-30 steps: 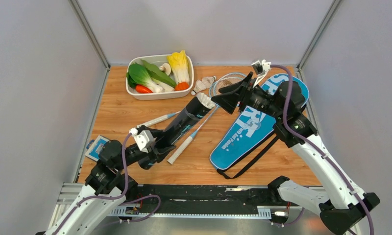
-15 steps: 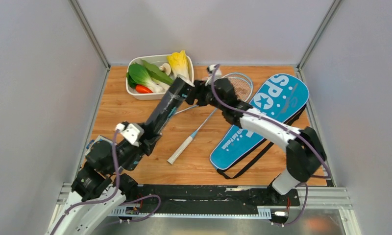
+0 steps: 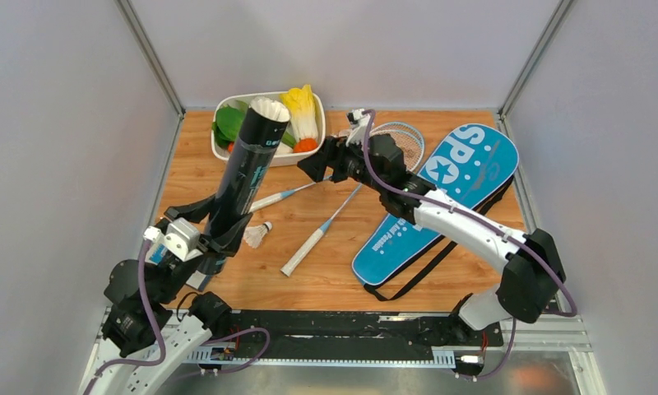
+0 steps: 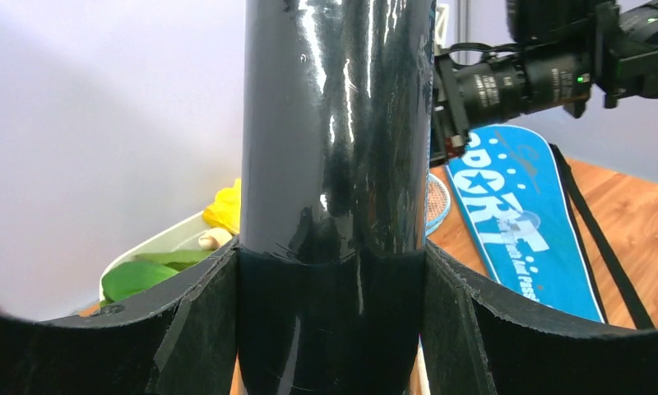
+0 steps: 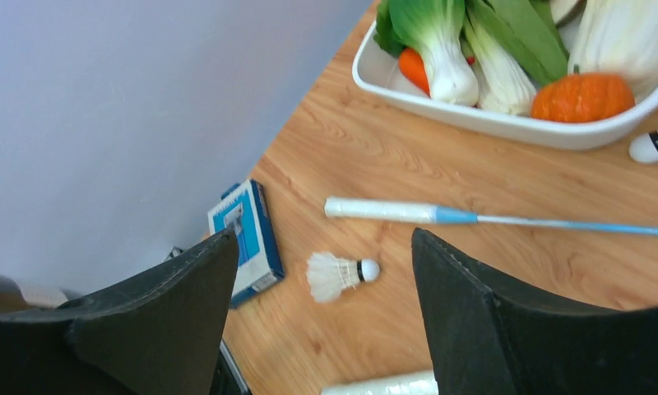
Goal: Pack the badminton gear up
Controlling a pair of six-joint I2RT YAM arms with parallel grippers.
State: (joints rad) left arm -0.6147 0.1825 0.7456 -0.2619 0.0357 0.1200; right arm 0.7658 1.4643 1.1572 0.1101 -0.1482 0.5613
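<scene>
Your left tool is clamped round the lower end of the long black tube, which leans up and away from you with white feathers showing at its open mouth. The tube looks glossy, stiff and light, so it could slide or swing in that low hold; keep the mouth up.

Just beside that tool, a loose shuttlecock lies on its side on the tabletop. It should weigh almost nothing and its feather skirt will crush easily, so take it by the rounded cork.

Further out lie the nearer racket and the second racket, white handles toward you. Both look light and rigid with thin shafts, and the wrapped handle is the safest place to pinch.

To the right, the blue cover lies flat with its black strap trailing. It is probably soft and will flop, so lift it by an edge or by the strap.

Farthest out, your right tool is spread wide with nothing in it, hovering near the white tray. A second shuttlecock lies just beside that tray.
</scene>
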